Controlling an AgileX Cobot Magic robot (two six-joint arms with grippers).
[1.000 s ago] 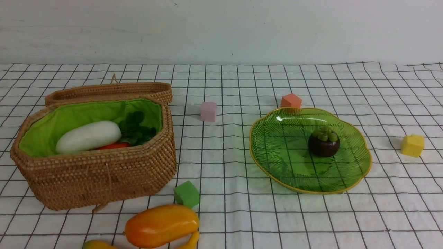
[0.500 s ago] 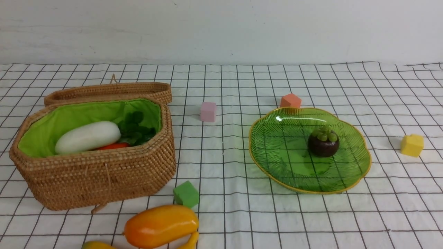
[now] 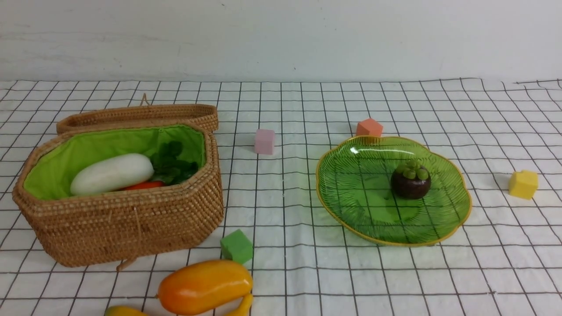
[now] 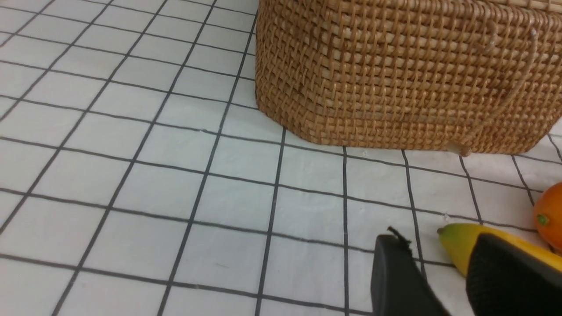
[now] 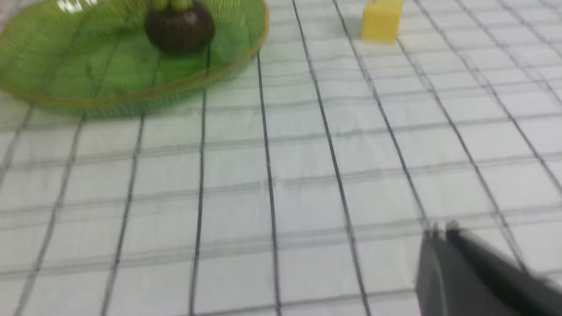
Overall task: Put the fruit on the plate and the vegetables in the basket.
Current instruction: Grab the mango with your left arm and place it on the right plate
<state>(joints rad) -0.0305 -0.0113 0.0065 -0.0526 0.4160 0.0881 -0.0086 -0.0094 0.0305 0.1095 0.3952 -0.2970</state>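
Left gripper (image 4: 432,250): jaws part-way apart, empty, low over the cloth. The banana (image 4: 456,245) tip shows just beyond the gap, with the mango (image 3: 204,286) right against it. Right gripper (image 5: 439,232): pinched together, empty, apart from the plate (image 3: 360,188), which holds only the mangosteen (image 3: 410,180). Radish (image 3: 112,173) and carrot (image 3: 142,185) are in the basket (image 3: 131,228). We'd widen the jaws, square across the banana's middle, then lift without nudging the mango.

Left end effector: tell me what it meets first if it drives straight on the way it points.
Most likely the banana: its greenish tip lies just ahead of the left end effector, by the gap between its open jaws. Beyond stands the basket wall. Depth is uncertain.
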